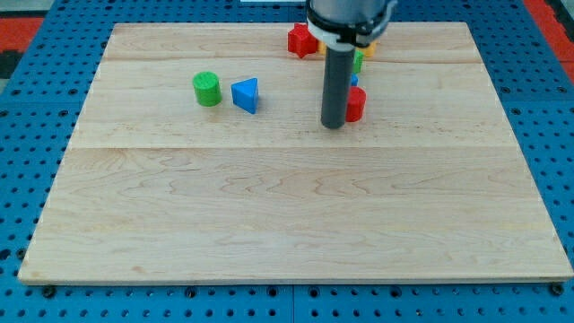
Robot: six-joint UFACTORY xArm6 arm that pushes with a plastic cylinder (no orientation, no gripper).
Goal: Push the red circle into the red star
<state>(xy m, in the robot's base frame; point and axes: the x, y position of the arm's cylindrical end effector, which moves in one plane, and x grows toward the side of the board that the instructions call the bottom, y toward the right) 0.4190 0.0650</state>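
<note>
One rod, no jaws, so nothing is grasped: my tip (334, 126) sits touching the left side of the red circle (356, 105), around the middle of the table's depth, right of centre. Risk: from this side a push drives the circle toward the right edge, not toward the red star (302, 40) at the top edge. The circle shows as a short red cylinder, partly hidden behind the rod.

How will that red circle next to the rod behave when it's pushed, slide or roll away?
The red circle looks short and flat-bottomed, so it will probably slide, not roll. My tip sits just at its left, so an off-centre push may make it slip sideways. It seems light.
</note>
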